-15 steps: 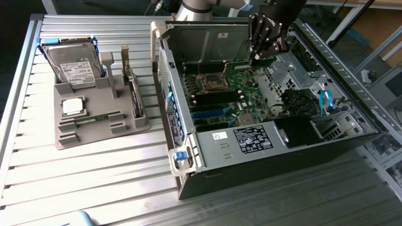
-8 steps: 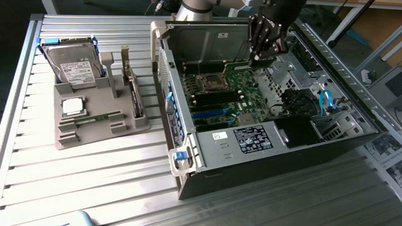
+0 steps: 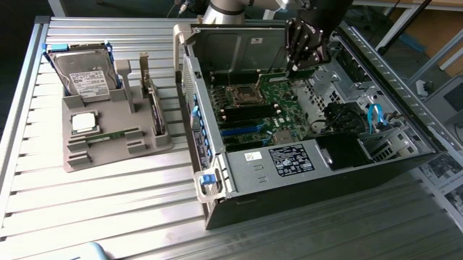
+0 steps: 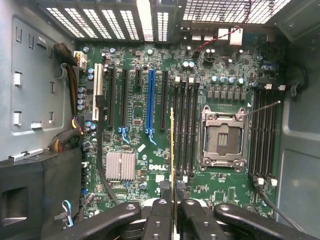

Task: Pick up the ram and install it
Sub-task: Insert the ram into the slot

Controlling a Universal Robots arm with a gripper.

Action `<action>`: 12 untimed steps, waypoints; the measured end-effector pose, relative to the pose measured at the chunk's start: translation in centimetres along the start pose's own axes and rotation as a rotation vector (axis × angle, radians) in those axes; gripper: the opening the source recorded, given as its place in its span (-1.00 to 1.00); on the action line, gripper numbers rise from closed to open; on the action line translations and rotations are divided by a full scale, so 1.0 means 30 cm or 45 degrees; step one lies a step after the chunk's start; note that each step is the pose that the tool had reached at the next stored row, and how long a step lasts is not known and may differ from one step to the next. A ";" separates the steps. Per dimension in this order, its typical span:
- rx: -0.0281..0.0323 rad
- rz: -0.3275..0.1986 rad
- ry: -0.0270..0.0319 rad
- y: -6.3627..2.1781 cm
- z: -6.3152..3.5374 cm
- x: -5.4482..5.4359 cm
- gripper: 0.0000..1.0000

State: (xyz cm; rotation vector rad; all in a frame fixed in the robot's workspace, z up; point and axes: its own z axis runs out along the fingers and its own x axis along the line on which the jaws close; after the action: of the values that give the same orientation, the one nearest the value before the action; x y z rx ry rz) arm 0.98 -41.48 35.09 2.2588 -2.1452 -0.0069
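On the exterior view's left, we're looking at the grey holder (image 3: 79, 157) sitting on the counter (image 3: 108, 206). It is carrying the hard drive (image 3: 83, 73), the silver CPU chip (image 3: 84, 122) and a spare green stick (image 3: 112, 135) lying flat in its groove. Nothing is reaching for any of that.

Moving right, we're coming to the open computer case (image 3: 253, 179), with its motherboard (image 3: 268, 116) facing up at us. Over the far end of it the gripper (image 3: 302, 65) is hanging inside the case, fingers pointing down.

From the wrist, we're seeing the ram (image 4: 172, 145) edge-on, a thin line running straight out from between the two fingers (image 4: 160, 220), which are clamping it flat on both faces. So the ram is off the holder, in the grip and above the board.

Here's the relation that matters. The ram's long axis is running parallel to the black memory slots (image 4: 186, 130), and its edge is sitting just beside the outermost one, between the blue expansion slot (image 4: 150, 100) and the CPU socket (image 4: 222, 140). We're judging it closely lined up but not yet seated, and whether it is touching the board we cannot tell.
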 end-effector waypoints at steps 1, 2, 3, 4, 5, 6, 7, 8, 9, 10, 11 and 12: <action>0.0000 0.000 0.0000 0.000 0.001 0.000 -0.74; 0.0000 0.000 0.0000 0.000 0.003 0.000 -0.74; 0.0000 0.000 0.0000 0.000 0.004 0.000 -0.74; 0.0000 0.000 0.0000 0.000 0.006 0.000 -0.74; 0.0000 0.000 0.0000 0.000 0.007 0.000 -0.74; -0.0001 0.000 0.0001 0.000 0.008 0.000 -0.74; 0.0000 0.000 0.0000 0.000 0.010 0.000 -0.74; 0.0000 0.000 0.0000 0.000 0.011 0.000 -0.74; 0.0000 0.000 0.0000 0.000 0.013 0.000 -0.74; -0.0001 0.000 0.0000 0.000 0.014 0.000 -0.74; 0.0000 0.000 0.0000 0.000 0.016 0.000 -0.74; -0.0001 0.000 0.0001 0.000 0.017 0.000 -0.74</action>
State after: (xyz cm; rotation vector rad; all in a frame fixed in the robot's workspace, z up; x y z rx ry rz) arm 0.98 -41.48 34.58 2.2588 -2.1452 -0.0069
